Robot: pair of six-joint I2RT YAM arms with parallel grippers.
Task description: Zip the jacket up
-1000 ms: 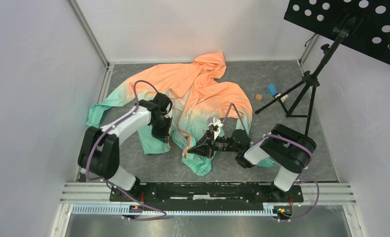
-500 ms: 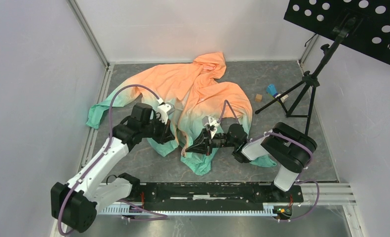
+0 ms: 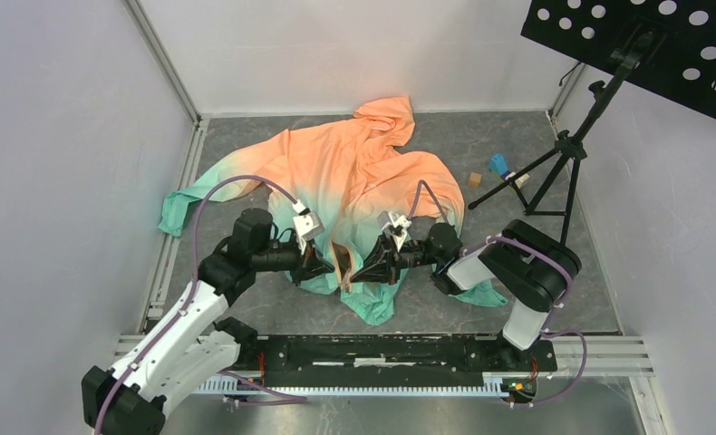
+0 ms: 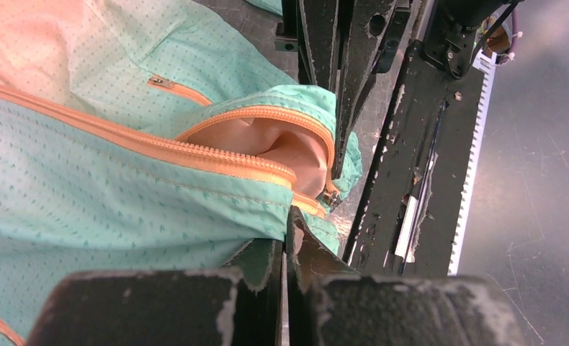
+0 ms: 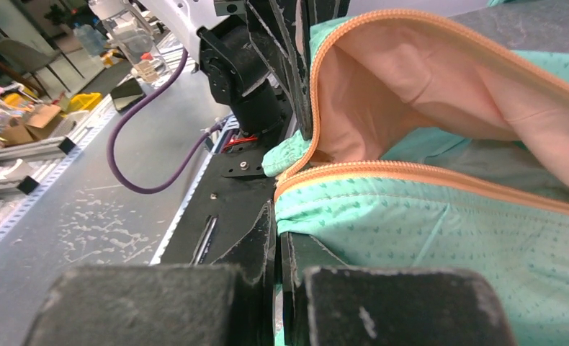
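The jacket (image 3: pixel 354 172) lies spread on the grey table, orange at the hood and mint green at the hem. Its front is open at the bottom, with the orange zipper (image 4: pixel 195 155) edges parted and the peach lining showing. My left gripper (image 3: pixel 325 265) is shut on the mint hem of the left front panel (image 4: pixel 123 194), just beside the zipper end. My right gripper (image 3: pixel 362 270) is shut on the mint hem of the right panel (image 5: pixel 411 223). The two grippers face each other a few centimetres apart. A small zipper slider (image 4: pixel 330 196) hangs at the hem.
A black music-stand tripod (image 3: pixel 554 172) stands at the back right, with a small wooden block (image 3: pixel 474 179) and a blue object (image 3: pixel 498 165) beside it. The black base rail (image 3: pixel 382 349) runs along the near edge. White walls enclose the left, back and right.
My left arm has swung round and carried the left front hem rightward toward the right gripper. The right gripper has shifted slightly up with its hem, and the zipper edges now stand raised between them.
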